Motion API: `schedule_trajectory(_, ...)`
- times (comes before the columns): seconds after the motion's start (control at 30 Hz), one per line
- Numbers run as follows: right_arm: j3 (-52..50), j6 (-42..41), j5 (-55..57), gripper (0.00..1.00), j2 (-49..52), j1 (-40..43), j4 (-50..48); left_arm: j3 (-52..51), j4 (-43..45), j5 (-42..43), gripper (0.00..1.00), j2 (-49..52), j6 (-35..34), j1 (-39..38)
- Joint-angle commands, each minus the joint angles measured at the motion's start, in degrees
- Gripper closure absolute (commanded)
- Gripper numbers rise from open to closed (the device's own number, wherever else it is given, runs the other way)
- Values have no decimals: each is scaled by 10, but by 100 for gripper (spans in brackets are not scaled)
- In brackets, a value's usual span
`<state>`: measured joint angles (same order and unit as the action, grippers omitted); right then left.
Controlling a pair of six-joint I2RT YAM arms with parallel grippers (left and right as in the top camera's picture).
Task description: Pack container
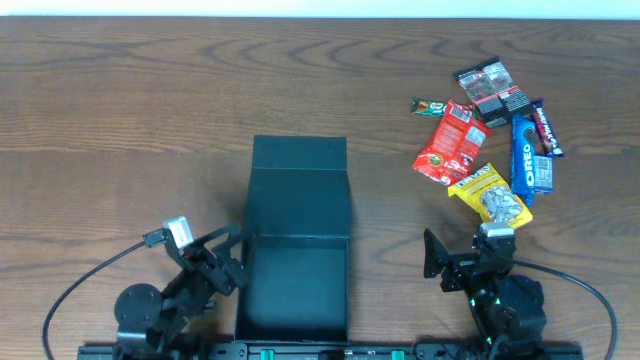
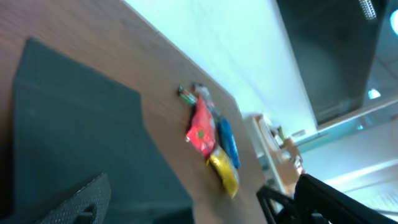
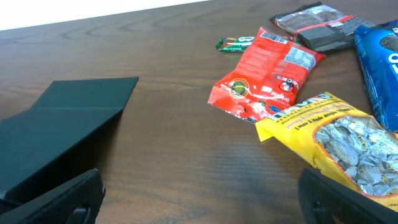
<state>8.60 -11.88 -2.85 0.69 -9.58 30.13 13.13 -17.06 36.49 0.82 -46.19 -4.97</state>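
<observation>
The container (image 1: 296, 290) is a dark teal-green box standing open at the front centre, with its flap lid (image 1: 299, 190) laid back on the table. My left gripper (image 1: 222, 262) is open and empty at the box's left wall. In the left wrist view the box (image 2: 74, 143) fills the left side between my open fingers (image 2: 186, 208). My right gripper (image 1: 465, 258) is open and empty to the right of the box, just in front of a yellow snack packet (image 1: 490, 195). In the right wrist view my fingers (image 3: 202, 202) frame bare table, with the yellow packet (image 3: 336, 137) close ahead on the right.
Back right lie a red packet (image 1: 452, 142), a blue Oreo packet (image 1: 528, 158), black packets (image 1: 490, 90), a small green bar (image 1: 428, 105) and a dark bar (image 1: 545, 125). The red packet (image 3: 267, 74) and the lid (image 3: 68, 118) show in the right wrist view.
</observation>
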Motion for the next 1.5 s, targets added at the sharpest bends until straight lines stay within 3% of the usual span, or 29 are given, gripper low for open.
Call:
schedule_trajectory(0.0,-4,8,-2,1,-4,4,1,96,-87,-25,4,20,88,2)
schedule_trajectory(0.23,-4,8,-2,1,-4,4,1,291,-332,-151,4,137,256,2)
schedule_trajectory(0.4,-4,8,-2,1,-4,4,1,346,-451,-176,0,234,342,0)
schedule_trajectory(0.47,-4,8,-2,1,-4,4,1,345,-474,-177,12,264,362,0)
schedule_trajectory(0.53,-4,8,-2,1,-4,4,1,345,-478,-177,16,299,366,0)
schedule_trajectory(0.67,-4,8,-2,1,-4,4,1,345,-476,-190,31,346,345,-3)
schedule_trajectory(0.8,-4,8,-2,1,-4,4,1,345,-426,-196,32,385,336,-47)
schedule_trajectory(1.0,-4,8,-2,1,-4,4,1,346,-376,-336,32,447,292,-207)
schedule_trajectory(1.07,-4,8,-2,1,-4,4,1,346,-371,-393,31,491,248,-276)
schedule_trajectory(1.13,-4,8,-2,1,-4,4,1,346,-357,-405,41,533,224,-317)
schedule_trajectory(1.2,-4,8,-2,1,-4,4,1,346,-333,-396,72,578,196,-350)
schedule_trajectory(1.27,-4,8,-2,1,-4,4,1,346,-313,-395,94,618,158,-373)
schedule_trajectory(1.47,-4,8,-2,1,-4,4,1,346,-246,-357,94,726,63,-407)
